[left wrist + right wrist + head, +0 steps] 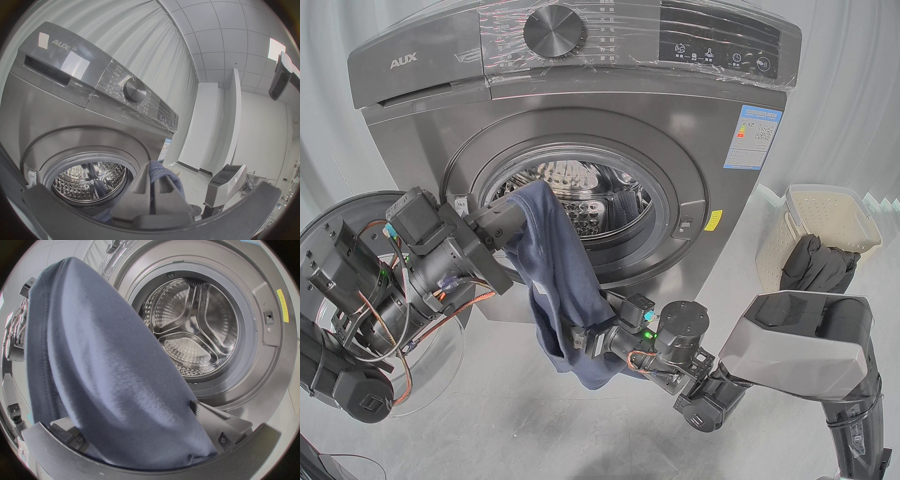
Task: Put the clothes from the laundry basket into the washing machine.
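Note:
A navy-blue garment (559,275) hangs in front of the washing machine's (675,206) open drum (584,194). My left gripper (515,215) is shut on the garment's top edge, level with the left rim of the opening; in the left wrist view its fingers (139,193) pinch the blue cloth (162,173). My right gripper (582,334) is lower, below the opening and under the garment's lower part. There the cloth (109,374) drapes over it, with both fingers (215,424) showing wide apart, one on each side of the cloth. The drum (190,333) looks bare.
The round door (356,219) stands swung open on the left, behind my left arm. A cream laundry basket (837,219) sits on the floor to the machine's right, with a black garment (815,265) hanging over its front rim. Grey floor lies in front.

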Available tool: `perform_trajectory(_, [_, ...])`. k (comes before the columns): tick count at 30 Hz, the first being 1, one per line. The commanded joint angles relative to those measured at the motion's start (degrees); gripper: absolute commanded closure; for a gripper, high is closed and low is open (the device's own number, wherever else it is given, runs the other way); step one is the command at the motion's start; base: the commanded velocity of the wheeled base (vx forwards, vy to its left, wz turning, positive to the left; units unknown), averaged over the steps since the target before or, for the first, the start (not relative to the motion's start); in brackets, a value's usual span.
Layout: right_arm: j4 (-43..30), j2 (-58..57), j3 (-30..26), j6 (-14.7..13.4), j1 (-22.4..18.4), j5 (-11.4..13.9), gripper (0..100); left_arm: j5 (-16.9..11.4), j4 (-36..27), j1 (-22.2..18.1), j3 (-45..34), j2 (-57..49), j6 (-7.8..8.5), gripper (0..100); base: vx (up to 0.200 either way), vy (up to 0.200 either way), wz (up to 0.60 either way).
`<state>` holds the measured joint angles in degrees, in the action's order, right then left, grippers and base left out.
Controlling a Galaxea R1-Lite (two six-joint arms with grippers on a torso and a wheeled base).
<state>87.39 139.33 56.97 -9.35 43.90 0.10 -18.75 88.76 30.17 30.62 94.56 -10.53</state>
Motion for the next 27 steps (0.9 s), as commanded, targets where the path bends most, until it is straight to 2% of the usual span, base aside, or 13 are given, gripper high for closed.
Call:
perform_trajectory(1, [-0.1,3.0,3.3,0.0,-0.3,0.1,0,-0.1,0.0,1.5,-0.4,-1.9,-0.19,100,0.000,0.000,0.00])
perform_trajectory(7, [0.0,4.2,4.5,-0.1,-0.3,-0.1,0,-0.2,-0.1,1.6,-0.2,-2.5,-0.28,100,0.000,0.000,0.00])
perform_trajectory(8, [0.0,4.2,4.5,-0.1,-0.3,-0.1,100,-0.2,-0.1,1.6,-0.2,-2.5,-0.28,100,0.000,0.000,0.00])
perform_trajectory(15, [0.7,1.0,2.6,-0.2,-1.4,-0.5,100,-0.1,-0.3,0.0,0.2,-1.7,-0.28,100,0.000,0.000,0.00])
perform_trajectory(20, [0.8,-6.1,-2.9,-0.4,-3.1,-0.9,100,-0.1,-0.3,-3.6,0.0,1.1,-0.19,100,0.000,0.000,0.00])
perform_trajectory(23, [0.8,-11.6,-7.5,-0.6,-3.5,-2.1,100,-0.2,-0.2,-7.1,-0.5,3.5,0.07,100,0.000,0.000,0.00])
perform_trajectory(27, [0.7,-17.1,-10.5,-0.8,-3.5,-2.5,100,-0.3,-0.1,-9.8,-1.4,6.2,0.25,100,0.000,0.000,0.00])
